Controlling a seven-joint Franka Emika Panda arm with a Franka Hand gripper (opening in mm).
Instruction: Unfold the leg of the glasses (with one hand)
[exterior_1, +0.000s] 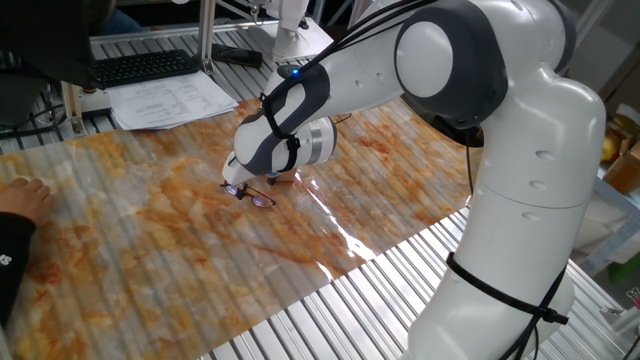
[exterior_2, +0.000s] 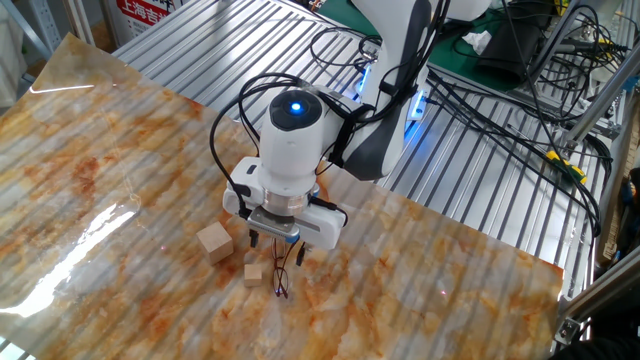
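Note:
The glasses (exterior_2: 281, 282) are a thin dark wire pair lying on the marbled table just below my gripper (exterior_2: 277, 250); in the one fixed view they (exterior_1: 260, 198) lie next to the fingertips. My gripper (exterior_1: 254, 186) points down over them with its fingers spread apart, one on each side of the wire, holding nothing. The leg is too thin to tell apart from the frame, and whether it is folded cannot be told.
Two tan wooden cubes, a larger (exterior_2: 214, 241) and a smaller (exterior_2: 254, 271), sit just left of the glasses. A person's hand (exterior_1: 20, 195) rests at the table's left edge. A keyboard (exterior_1: 140, 66) and papers (exterior_1: 172, 98) lie behind. Cables (exterior_2: 480, 110) run across the metal bench.

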